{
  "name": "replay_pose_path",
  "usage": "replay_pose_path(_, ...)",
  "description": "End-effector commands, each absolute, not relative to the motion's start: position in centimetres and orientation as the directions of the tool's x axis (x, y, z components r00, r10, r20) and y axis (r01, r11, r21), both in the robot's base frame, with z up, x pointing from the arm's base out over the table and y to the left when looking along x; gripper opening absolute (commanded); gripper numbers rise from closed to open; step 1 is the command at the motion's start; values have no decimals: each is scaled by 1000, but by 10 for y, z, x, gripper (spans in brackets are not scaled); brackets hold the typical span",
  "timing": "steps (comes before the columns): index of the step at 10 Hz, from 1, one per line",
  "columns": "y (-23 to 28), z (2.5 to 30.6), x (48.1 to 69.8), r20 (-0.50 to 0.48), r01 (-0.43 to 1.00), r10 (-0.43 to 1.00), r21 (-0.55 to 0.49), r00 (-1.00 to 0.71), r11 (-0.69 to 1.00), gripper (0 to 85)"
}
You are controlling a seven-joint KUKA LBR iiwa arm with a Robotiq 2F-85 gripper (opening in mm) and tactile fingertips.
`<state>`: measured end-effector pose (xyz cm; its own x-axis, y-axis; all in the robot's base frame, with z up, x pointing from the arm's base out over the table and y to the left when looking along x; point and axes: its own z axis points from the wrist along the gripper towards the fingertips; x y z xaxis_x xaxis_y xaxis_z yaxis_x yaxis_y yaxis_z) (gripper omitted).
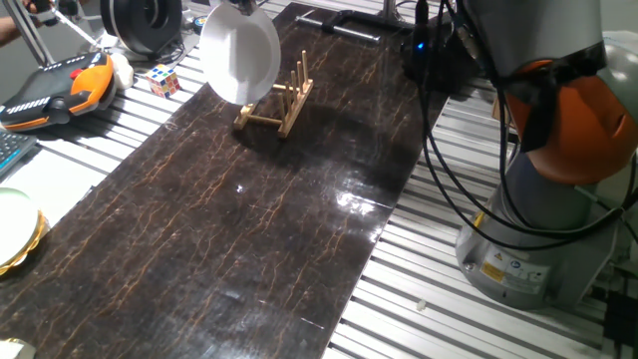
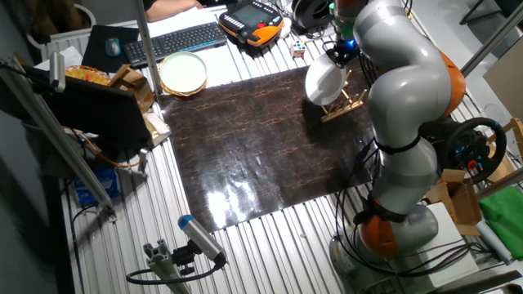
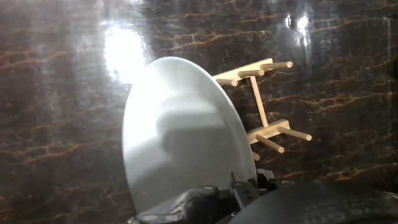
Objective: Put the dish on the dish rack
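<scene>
dish (image 1: 240, 55) lifted, on edge just beside rack (image 1: 282, 100) | fingers (image 3: 239, 186) clamped on its rim | left: slot between pegs, release

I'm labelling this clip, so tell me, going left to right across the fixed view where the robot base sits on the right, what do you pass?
Pale plate with a yellow edge → orange-and-black handheld controller → small colourful cube → white dish → wooden dish rack → robot base.

Glossy dark marbled mat (image 1: 269, 229) covers a ribbed metal table (image 1: 419, 299).
</scene>
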<state>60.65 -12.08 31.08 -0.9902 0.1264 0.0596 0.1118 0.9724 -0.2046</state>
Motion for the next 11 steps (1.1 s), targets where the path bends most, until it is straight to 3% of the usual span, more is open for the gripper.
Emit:
replay_pose_path(1,-121,311,606,57,116,129,-191,-990,975,20)
replay_pose_path(5,-129,319,606,57,92,107,-231,-993,969,20)
replay_pose_path(11,-198,334,617,30,0,10,-311,-1000,950,20)
